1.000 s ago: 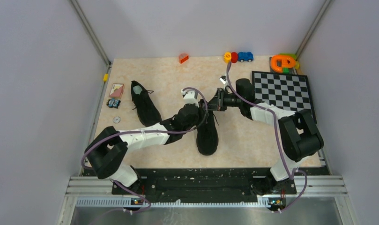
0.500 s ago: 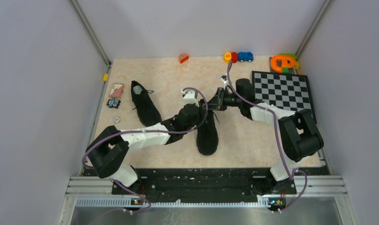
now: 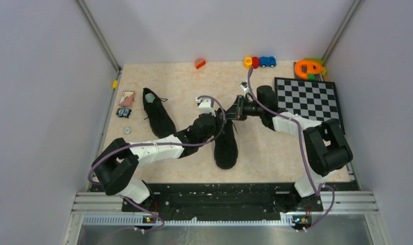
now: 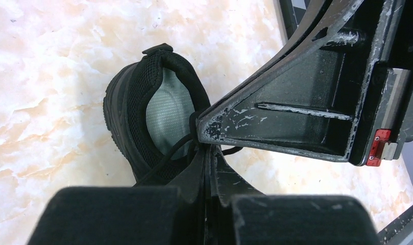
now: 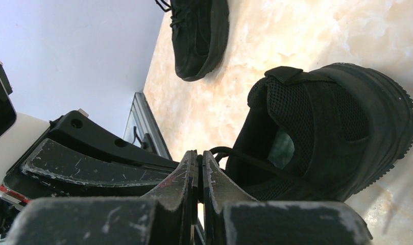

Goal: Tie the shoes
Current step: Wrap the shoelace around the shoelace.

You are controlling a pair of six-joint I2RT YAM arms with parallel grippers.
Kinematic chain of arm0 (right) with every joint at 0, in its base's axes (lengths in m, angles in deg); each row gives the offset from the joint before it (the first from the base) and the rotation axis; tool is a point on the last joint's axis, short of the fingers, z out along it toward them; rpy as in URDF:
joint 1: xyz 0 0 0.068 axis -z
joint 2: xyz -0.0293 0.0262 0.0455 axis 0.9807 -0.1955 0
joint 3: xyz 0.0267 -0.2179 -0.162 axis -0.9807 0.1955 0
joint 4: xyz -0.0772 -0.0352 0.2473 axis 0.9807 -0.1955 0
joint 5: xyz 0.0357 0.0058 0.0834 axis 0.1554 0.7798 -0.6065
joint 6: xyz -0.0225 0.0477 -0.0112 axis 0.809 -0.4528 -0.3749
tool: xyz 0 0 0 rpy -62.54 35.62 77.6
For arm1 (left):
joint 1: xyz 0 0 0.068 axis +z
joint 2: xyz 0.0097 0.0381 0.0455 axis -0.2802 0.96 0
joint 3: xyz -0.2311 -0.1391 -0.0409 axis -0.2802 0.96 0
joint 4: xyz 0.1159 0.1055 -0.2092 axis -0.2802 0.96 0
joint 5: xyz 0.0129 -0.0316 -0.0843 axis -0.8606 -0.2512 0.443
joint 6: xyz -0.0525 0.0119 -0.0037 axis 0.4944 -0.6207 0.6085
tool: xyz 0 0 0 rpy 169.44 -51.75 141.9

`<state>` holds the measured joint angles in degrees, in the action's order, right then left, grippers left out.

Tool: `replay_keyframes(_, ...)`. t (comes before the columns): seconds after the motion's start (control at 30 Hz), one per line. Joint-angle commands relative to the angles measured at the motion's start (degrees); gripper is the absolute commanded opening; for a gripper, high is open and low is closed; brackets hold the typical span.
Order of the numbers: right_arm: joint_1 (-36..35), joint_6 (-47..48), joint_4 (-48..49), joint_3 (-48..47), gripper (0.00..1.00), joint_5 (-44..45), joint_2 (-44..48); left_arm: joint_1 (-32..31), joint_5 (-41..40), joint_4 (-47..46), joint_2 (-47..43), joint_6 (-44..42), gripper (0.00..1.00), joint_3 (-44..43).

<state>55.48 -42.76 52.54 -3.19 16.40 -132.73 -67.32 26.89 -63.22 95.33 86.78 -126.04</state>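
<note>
Marbled beige tabletop (image 3: 275,148), grey walls on three sides; checkerboard (image 3: 309,97) at the right.

Change vs. earlier top views: left arm's wrist has shifted slightly toward the far-left. Right arm and both shoes unchanged.

Centre shoe (image 3: 226,145): mid-table, toe toward the arm bases, heel and opening toward the far edge. Second shoe (image 3: 158,115): well apart to the left, not touched by either arm.

Left gripper (image 4: 209,150): fingers pressed together, no gap. One lace strand (image 4: 168,155) runs from the shoe opening straight into the fingertips, so it reads as pinched. Centre shoe's heel and pale insole (image 4: 166,115) sit just beyond and left of the tips.

Right gripper (image 5: 200,155): fingers nearly together, only a thin slit. Other lace strand (image 5: 245,158) loops from the tips across to the collar of the centre shoe, which lies just right of the tips.

Both grippers meet tip to tip above the centre shoe's opening; the top view hides the contact.
</note>
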Motion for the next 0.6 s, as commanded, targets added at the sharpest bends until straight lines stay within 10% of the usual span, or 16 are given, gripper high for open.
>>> replay_keyframes(0.0,-1.0,-2.2,3.3,0.4,0.0,-0.2,2.7,0.5,-0.4,-6.3,0.8,-0.9,0.0,0.8)
replay_keyframes(0.57,-2.5,-15.1,11.5,6.9,0.0,6.1,4.2,4.7,10.8,-20.2,4.3,5.6,0.0,6.4)
